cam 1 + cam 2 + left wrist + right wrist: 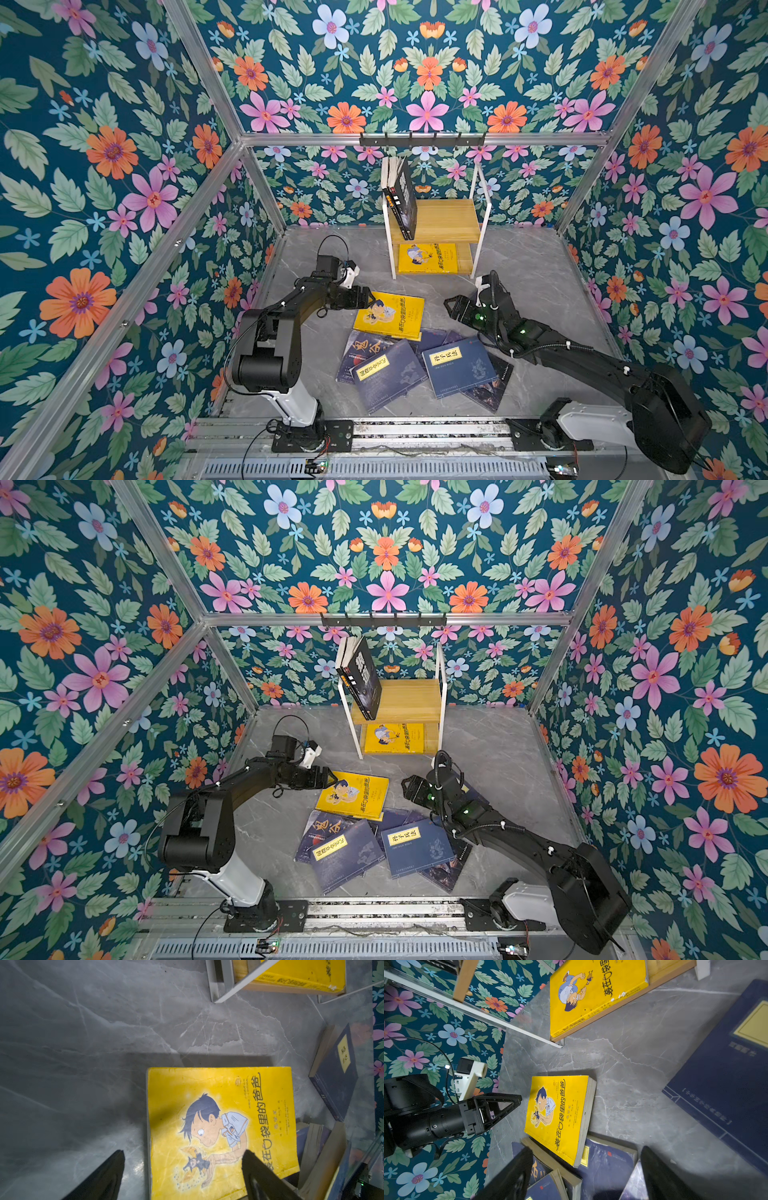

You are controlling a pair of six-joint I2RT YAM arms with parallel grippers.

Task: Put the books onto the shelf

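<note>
A yellow book with a cartoon boy (390,316) (220,1126) (560,1118) lies flat on the grey table, its near end resting on a pile of navy books (415,370) (374,845). My left gripper (370,297) (184,1153) is open at that book's left edge, one finger over the table and one over the cover. My right gripper (451,307) (586,1150) hangs open, empty, to the right of the yellow book above the pile. The shelf (446,220) holds dark books (401,195) leaning on its upper board and a yellow book (428,258) on the lower one.
Another navy book (726,1084) (336,1072) lies under my right arm. A black hook rail (422,139) runs along the back frame above the shelf. Floral walls close in three sides, and the arms' base rail (415,430) runs along the front.
</note>
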